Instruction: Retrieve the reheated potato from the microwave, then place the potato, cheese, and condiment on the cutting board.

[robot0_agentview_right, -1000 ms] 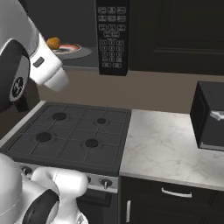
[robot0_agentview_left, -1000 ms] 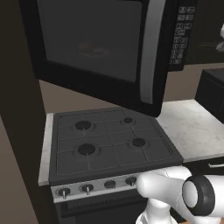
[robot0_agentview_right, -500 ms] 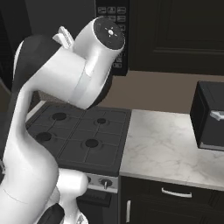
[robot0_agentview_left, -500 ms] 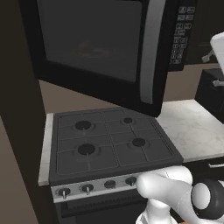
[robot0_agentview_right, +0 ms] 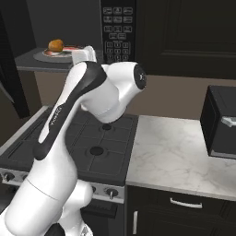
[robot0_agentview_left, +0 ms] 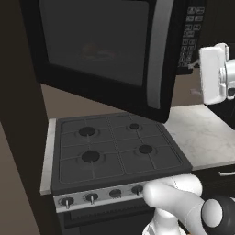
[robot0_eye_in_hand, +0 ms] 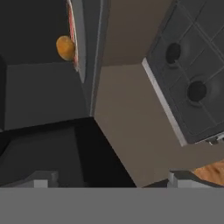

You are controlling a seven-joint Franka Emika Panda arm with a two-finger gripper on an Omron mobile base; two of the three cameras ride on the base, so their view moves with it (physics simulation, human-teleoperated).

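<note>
In the hand view our gripper (robot0_eye_in_hand: 109, 177) has its fingertips (robot0_eye_in_hand: 41, 177) spread wide apart with nothing between them. Well ahead of the gripper, toward the upper left of that view, the potato (robot0_eye_in_hand: 65, 47) sits on a plate (robot0_eye_in_hand: 70, 30) inside the microwave (robot0_eye_in_hand: 39, 83). Off to the gripper's other side lies the black stove (robot0_eye_in_hand: 192, 74), and a sliver of reddish wood shows at the corner near one fingertip; we cannot tell what it is. In the right base view the potato (robot0_agentview_right: 56, 45) rests on the plate (robot0_agentview_right: 68, 52) inside the open microwave (robot0_agentview_right: 119, 27), beyond our arm (robot0_agentview_right: 99, 92). The microwave door (robot0_agentview_left: 105, 50) hangs open above the stove (robot0_agentview_left: 114, 151), beside the marble worktop (robot0_agentview_right: 175, 152).
</note>
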